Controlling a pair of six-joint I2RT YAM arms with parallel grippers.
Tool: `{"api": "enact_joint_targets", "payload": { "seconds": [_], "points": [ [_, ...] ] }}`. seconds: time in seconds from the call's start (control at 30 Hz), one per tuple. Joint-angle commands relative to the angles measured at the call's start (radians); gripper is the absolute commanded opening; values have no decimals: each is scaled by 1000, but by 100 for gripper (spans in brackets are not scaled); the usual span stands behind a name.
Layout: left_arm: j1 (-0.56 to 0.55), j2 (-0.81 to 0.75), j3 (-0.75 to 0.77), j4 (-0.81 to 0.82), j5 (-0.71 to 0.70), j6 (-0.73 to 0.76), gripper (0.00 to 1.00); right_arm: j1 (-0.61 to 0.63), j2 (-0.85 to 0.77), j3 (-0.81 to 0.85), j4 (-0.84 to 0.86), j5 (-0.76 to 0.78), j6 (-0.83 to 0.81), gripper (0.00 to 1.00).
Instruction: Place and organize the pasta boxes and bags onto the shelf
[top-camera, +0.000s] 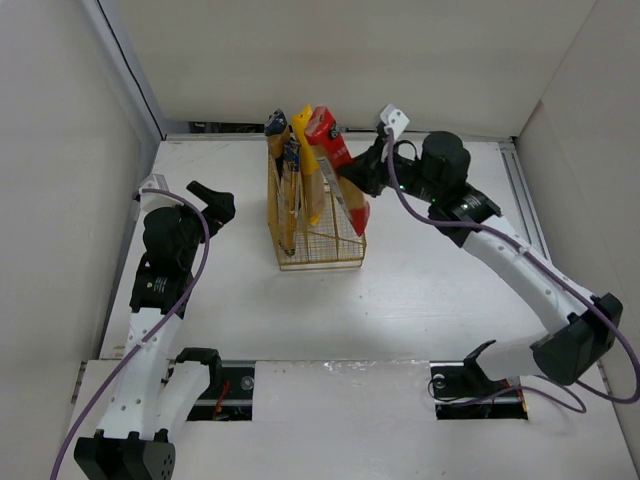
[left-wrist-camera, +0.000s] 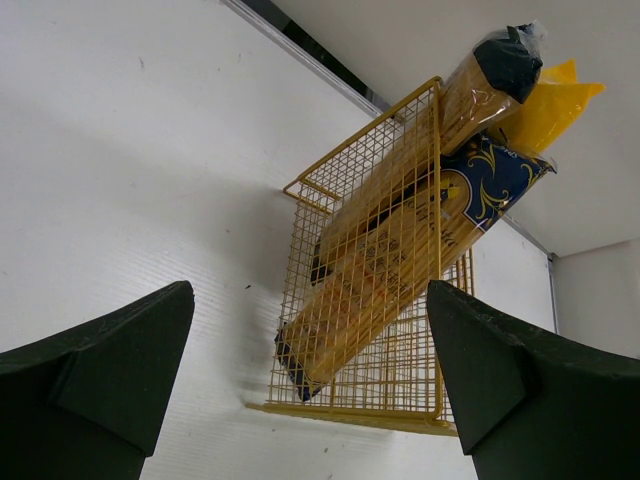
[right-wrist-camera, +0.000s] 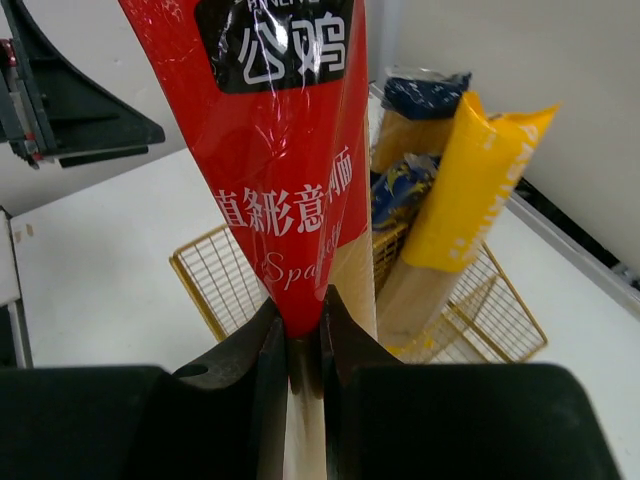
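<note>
The gold wire shelf (top-camera: 345, 258) stands mid-table and holds three packs: the black-ended pack (top-camera: 276, 125), the blue-ended pack (top-camera: 291, 160) and the yellow pack (top-camera: 307, 165). My right gripper (top-camera: 350, 172) is shut on the red-ended pack (top-camera: 340, 170), which is in the air above the shelf's right side. In the right wrist view my right gripper (right-wrist-camera: 300, 345) pinches the red pack (right-wrist-camera: 285, 160). My left gripper (top-camera: 215, 203) is open and empty, left of the shelf; its view shows the shelf (left-wrist-camera: 420, 400) and the blue-ended pack (left-wrist-camera: 440, 230).
White walls enclose the table on the left, back and right. A rail (top-camera: 525, 200) runs along the table's right edge.
</note>
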Motion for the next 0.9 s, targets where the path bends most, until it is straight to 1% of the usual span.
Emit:
{"api": "enact_joint_targets", "payload": {
  "seconds": [0.0,0.13,0.27,0.3,0.33,0.37,0.53,0.67,0.7,0.77,0.8,0.83,0.87],
  "points": [
    [-3,-17,3,29,-8,-7,100,48,51,118,288,-9,-4,0],
    [-3,-26,3,29,-8,-7,100,81,133,161,354,-19,5,0],
    [-3,-26,3,20,-8,-7,100,91,203,143,460,-95,22,0],
    [-3,-26,3,20,-8,-7,100,91,220,134,483,-135,22,0],
    [-3,-26,3,20,-8,-7,100,91,233,120,521,-165,22,0],
    [-3,-26,3,20,-8,-7,100,91,259,85,600,-176,51,0],
    [-3,-16,3,20,-8,-7,100,80,328,48,684,-210,100,0],
    [-3,-7,3,29,-8,-7,100,69,329,-59,816,-236,172,0],
    [-3,-7,3,29,-8,-7,100,69,319,-108,834,-236,172,0],
    [-3,-7,3,29,-8,-7,100,80,304,-155,834,-226,172,0],
    [-3,-7,3,29,-8,-7,100,80,290,-179,834,-226,172,4],
    [-3,-7,3,29,-8,-7,100,94,275,-233,834,-226,172,12],
    [-3,-7,3,38,-8,-7,100,94,266,-259,850,-209,172,24]
  ]
}}
